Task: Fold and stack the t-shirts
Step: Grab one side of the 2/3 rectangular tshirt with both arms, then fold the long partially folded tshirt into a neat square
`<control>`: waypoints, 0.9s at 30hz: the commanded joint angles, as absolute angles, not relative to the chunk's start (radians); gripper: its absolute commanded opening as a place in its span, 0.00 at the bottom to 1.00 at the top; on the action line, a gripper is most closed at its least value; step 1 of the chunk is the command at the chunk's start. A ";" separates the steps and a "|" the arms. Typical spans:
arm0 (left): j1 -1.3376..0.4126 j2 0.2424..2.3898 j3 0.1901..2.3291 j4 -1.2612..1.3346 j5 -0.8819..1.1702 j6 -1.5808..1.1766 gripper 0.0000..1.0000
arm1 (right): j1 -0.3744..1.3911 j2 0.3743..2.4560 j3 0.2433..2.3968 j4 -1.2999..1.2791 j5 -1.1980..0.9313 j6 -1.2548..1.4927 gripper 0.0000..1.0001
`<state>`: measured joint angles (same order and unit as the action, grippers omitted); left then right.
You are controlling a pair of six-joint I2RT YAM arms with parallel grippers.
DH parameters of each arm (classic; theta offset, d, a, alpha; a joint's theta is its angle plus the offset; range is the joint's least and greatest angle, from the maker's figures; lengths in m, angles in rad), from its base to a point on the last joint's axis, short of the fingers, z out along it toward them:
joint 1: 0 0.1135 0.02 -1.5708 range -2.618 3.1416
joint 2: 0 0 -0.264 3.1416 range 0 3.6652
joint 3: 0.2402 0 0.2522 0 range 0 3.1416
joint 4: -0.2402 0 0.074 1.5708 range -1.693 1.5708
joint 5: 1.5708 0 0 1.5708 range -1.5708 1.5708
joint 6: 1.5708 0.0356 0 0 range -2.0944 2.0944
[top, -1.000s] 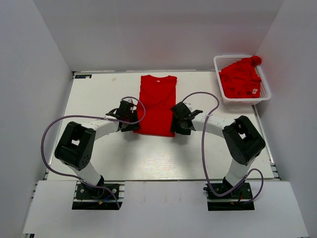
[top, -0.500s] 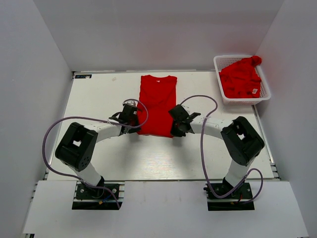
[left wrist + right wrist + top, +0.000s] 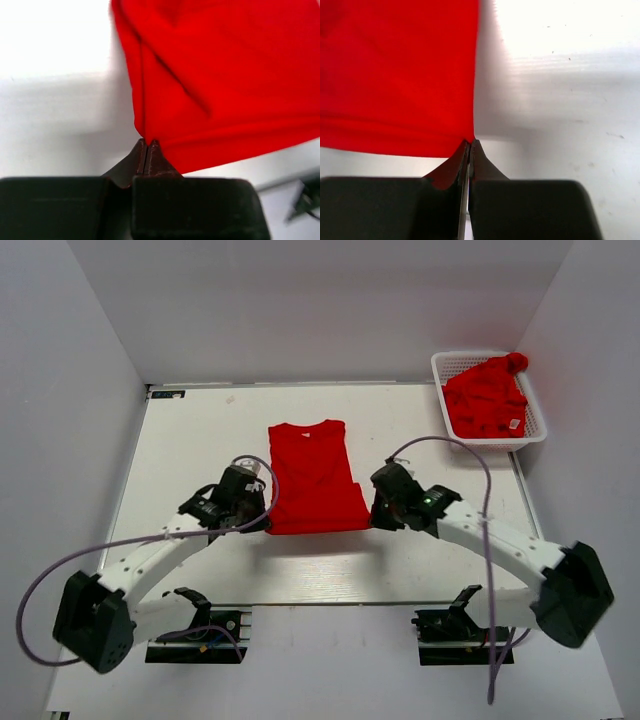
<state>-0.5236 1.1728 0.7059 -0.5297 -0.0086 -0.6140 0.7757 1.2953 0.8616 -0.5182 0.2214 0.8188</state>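
Now both arms have hold of the red t-shirt (image 3: 315,475) that lies in the middle of the table (image 3: 190,430). A moment ago the fingers were spread wide, one pair at each side of the shirt's near end. Since then both pairs have snapped tight. The left gripper (image 3: 266,526) pinches the near left corner of the shirt, and the right gripper (image 3: 372,523) pinches the near right corner. The shirt has also slid away from the far edge of the table. Its near end looks lifted, with a shadow on the table below it. I think this is the start of a fold: the near end can go over toward the collar.

The top view shows the whole shirt. It also shows the white basket (image 3: 438,364) at the far right corner, with more red t-shirts (image 3: 485,395) heaped inside, not yet folded. The wrist views miss all that. But they show up close what the top view hides: the dark fingertips (image 3: 141,152) pressed together on just a tip of red cloth.
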 commanded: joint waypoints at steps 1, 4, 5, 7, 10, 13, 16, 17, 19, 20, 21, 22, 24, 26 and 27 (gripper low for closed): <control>-0.518 1.054 0.764 -0.696 0.041 -0.600 0.00 | 0.782 1.168 0.853 -0.684 0.238 0.758 0.00; -0.518 1.008 0.837 -0.727 0.051 -0.609 0.00 | 0.781 1.158 0.914 -0.704 0.169 0.716 0.00; -0.518 1.008 0.862 -0.751 0.020 -0.609 0.00 | 0.778 1.166 0.948 -0.707 0.163 0.704 0.00; -0.518 1.052 0.928 -0.771 -0.018 -0.620 0.00 | 0.775 1.199 1.021 -0.698 0.149 0.664 0.00; -0.518 1.122 1.007 -0.784 -0.061 -0.644 0.00 | 0.767 1.274 1.133 -0.716 0.169 0.618 0.00; -0.503 1.205 1.102 -0.837 -0.145 -0.676 0.00 | 0.741 1.366 1.257 -0.768 0.230 0.606 0.00; -0.503 1.264 1.186 -0.859 -0.207 -0.687 0.00 | 0.713 1.445 1.354 -0.790 0.253 0.604 0.00; -0.494 1.303 1.204 -0.868 -0.222 -0.687 0.00 | 0.707 1.454 1.362 -0.778 0.232 0.585 0.00; -0.485 1.345 1.256 -0.880 -0.255 -0.709 0.00 | 0.678 1.505 1.405 -0.730 0.193 0.565 0.00; -0.474 1.385 1.287 -0.881 -0.282 -0.709 0.00 | 0.670 1.522 1.435 -0.736 0.186 0.560 0.00; -0.465 1.406 1.302 -0.890 -0.282 -0.709 0.00 | 0.652 1.570 1.471 -0.745 0.175 0.555 0.00; -0.456 1.428 1.333 -0.890 -0.282 -0.709 0.00 | 0.644 1.587 1.485 -0.747 0.158 0.545 0.00; -0.433 1.485 1.356 -0.870 -0.282 -0.709 0.00 | 0.623 1.632 1.508 -0.732 0.109 0.528 0.00; -0.410 1.520 1.394 -0.870 -0.282 -0.709 0.00 | 0.609 1.666 1.535 -0.727 0.091 0.512 0.00; -0.410 1.551 1.403 -0.856 -0.282 -0.709 0.00 | 0.597 1.689 1.546 -0.729 0.081 0.511 0.00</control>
